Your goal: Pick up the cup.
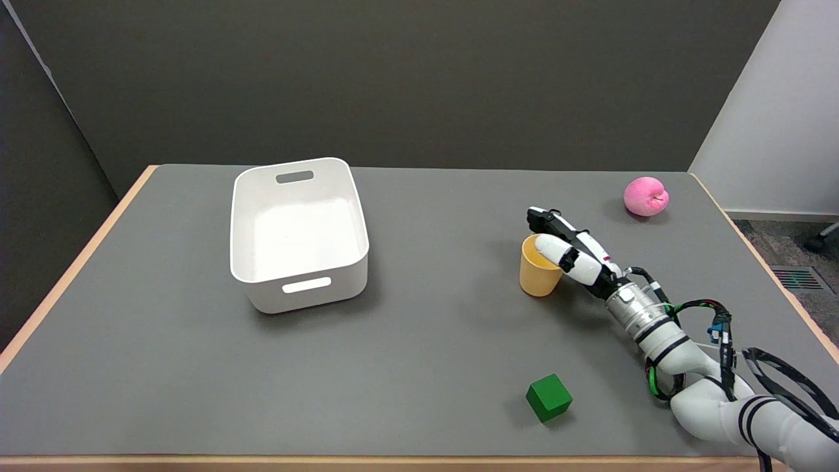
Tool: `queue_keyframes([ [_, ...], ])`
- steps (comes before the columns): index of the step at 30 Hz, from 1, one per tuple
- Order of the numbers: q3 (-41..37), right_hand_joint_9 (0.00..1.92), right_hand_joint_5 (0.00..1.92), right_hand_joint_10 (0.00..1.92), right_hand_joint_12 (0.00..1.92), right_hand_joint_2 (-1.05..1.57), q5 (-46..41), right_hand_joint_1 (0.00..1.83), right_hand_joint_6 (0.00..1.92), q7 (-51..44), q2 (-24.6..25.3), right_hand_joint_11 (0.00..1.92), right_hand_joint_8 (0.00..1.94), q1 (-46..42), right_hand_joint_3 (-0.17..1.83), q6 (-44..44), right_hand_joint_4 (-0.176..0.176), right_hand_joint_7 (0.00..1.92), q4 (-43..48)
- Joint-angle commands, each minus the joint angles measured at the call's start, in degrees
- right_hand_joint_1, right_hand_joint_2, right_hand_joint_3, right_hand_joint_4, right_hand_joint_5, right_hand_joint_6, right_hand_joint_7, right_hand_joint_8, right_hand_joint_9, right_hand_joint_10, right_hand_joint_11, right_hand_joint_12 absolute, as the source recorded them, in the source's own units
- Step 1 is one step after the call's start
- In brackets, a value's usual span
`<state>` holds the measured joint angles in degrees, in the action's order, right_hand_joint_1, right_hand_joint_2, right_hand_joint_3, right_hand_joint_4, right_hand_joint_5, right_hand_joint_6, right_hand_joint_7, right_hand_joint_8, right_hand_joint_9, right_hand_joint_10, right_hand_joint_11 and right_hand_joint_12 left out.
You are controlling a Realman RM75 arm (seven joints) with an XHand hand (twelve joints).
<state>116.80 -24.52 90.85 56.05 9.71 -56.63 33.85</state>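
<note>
One right hand (569,250) curls around an upright orange cup (539,269) right of centre on the grey table (419,341), thumb at its rim; a shallow grip could tip it.

Yellow cup (539,275) — green cube (548,397).

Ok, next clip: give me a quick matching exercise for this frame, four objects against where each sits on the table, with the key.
Objects:
1. cup
2. white bin
3. green cube
4. pink apple-shaped toy

Places:
A. far right corner area
B. near edge, right of centre
C. left of centre
D. right at the right hand, one fingertip over its rim

Pairs: 1-D, 2-C, 3-B, 4-A
</note>
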Motion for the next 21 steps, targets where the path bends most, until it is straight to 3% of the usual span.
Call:
queue_keyframes([
  [1, 0.8, 0.02, 0.07, 0.51, 0.84, 0.51, 1.1, 0.3, 0.42, 0.3, -0.4, 0.0, 0.32, 0.8, 0.93, -1.5, -0.142, 0.07, -0.8],
  [7, 0.3, 0.0, 0.04, 0.25, 0.63, 0.53, 7.1, 0.52, 0.32, 5.7, -2.1, 0.0, 0.18, 1.0, 0.91, -1.3, -0.143, 0.02, -1.5],
  [10, 0.3, 0.0, 0.0, 0.0, 0.36, 0.55, 8.1, 0.67, 0.07, 7.0, -2.1, 0.0, 0.0, 1.2, 0.9, -1.7, -0.132, 0.0, -2.6],
  [14, 0.2, 0.0, 0.0, 0.0, 0.21, 0.55, 8.4, 0.85, 0.0, 7.1, -2.1, 0.0, 0.0, 1.4, 0.86, -1.7, -0.122, 0.0, -3.0],
  [21, 0.2, 0.0, 0.0, 0.0, 0.17, 0.54, 8.4, 0.87, 0.0, 7.1, -2.3, 0.0, 0.0, 1.5, 0.84, -1.9, -0.118, 0.0, -3.5],
])
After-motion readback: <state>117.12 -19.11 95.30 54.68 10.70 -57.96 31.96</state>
